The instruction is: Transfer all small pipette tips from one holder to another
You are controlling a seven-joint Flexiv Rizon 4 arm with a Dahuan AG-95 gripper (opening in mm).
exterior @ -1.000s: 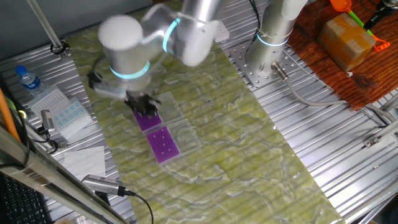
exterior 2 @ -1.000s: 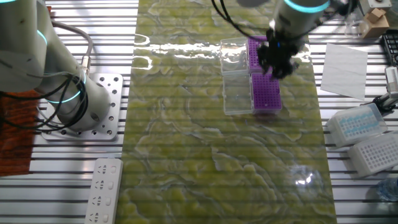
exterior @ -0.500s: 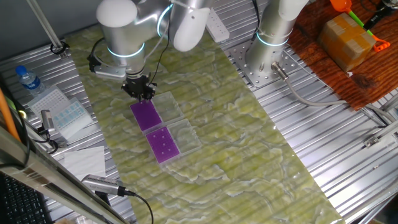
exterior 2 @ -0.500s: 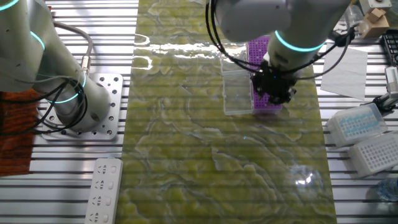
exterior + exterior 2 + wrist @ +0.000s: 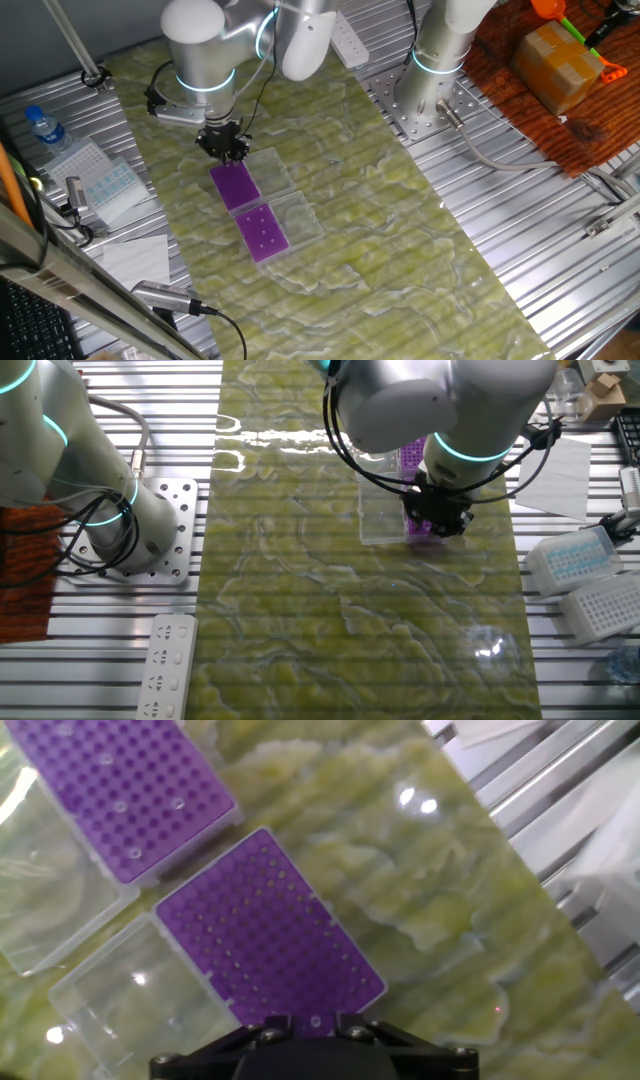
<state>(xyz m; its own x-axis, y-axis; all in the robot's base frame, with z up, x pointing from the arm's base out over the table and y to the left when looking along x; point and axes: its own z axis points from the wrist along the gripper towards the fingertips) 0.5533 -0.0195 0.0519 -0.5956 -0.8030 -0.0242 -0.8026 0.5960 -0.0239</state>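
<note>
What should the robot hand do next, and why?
Probably stay at the near purple rack and work on the small pipette tip between the fingers. Most pale dots sit in the far rack, while the near purple rack under the gripper shows one, between the fingertips. Whether the fingers already hold a tip cannot be seen, so this is a guess.

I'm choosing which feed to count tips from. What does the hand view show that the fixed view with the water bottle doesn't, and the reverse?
Hand view only: single holes in both purple racks, and pale tips as separate dots in the far rack; the near rack shows one, between the fingertips.

Fixed view only: the arm, the gripper above the racks' far end, the water bottle and a cardboard box.

Both: two purple racks with open clear lids on the green mat.
</note>
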